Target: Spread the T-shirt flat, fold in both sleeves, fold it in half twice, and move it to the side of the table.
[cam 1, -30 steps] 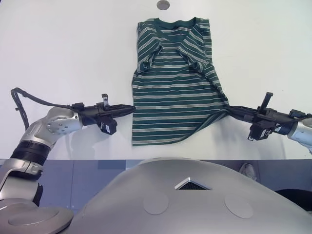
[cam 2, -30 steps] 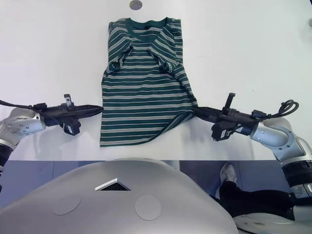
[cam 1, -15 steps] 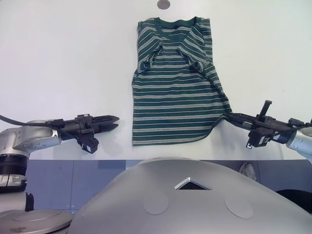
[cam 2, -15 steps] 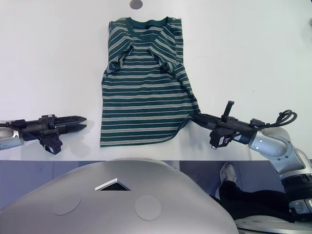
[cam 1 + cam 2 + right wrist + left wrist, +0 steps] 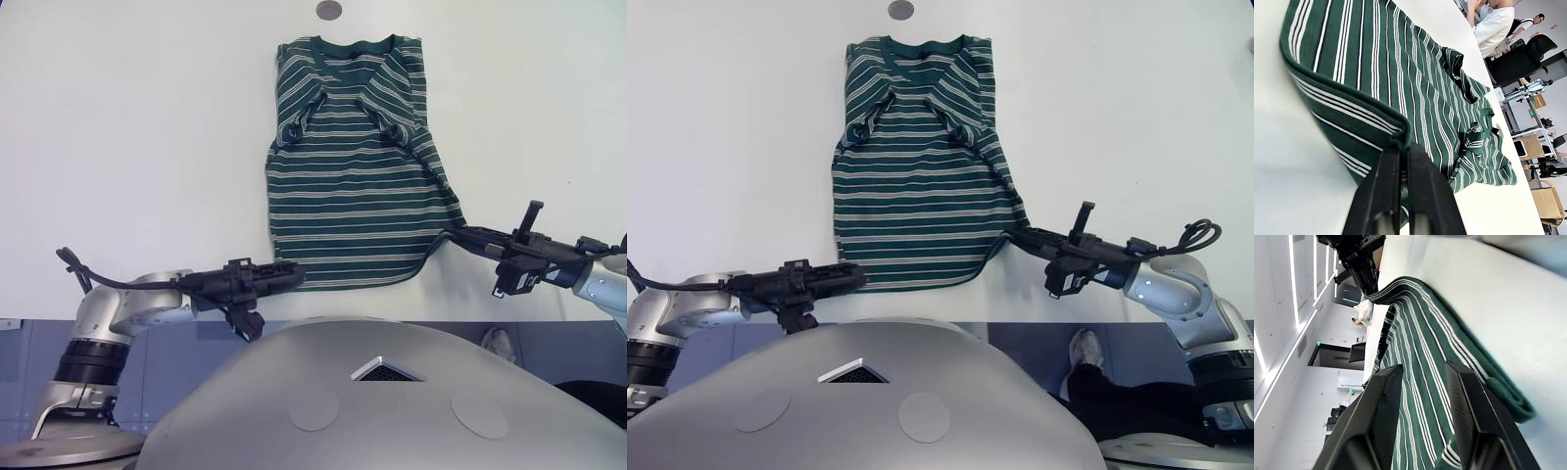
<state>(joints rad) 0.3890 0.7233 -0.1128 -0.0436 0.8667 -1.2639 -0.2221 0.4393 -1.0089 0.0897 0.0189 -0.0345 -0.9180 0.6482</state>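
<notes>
A dark green T-shirt (image 5: pixel 358 186) with white stripes lies lengthwise on the white table (image 5: pixel 147 147), collar at the far side and both sleeves folded in over the chest. My right gripper (image 5: pixel 458 233) is shut on the hem's near right corner, which shows pinched between its fingers (image 5: pixel 1400 152) and pulled out into a point. My left gripper (image 5: pixel 294 276) lies low at the hem's near left corner, close to the table's front edge. Its two fingers (image 5: pixel 1378 421) stand apart, open, with the striped cloth (image 5: pixel 1420 333) just ahead of them.
A small grey round disc (image 5: pixel 328 10) sits at the table's far edge beyond the collar. Wide bare table surface stretches to the left and right of the shirt. The table's near edge runs just under the hem.
My left arm left the shirt's left edge, drew back to the left, then swung in to the hem's near left corner. The right gripper tugged its hem corner slightly nearer and holds it.
</notes>
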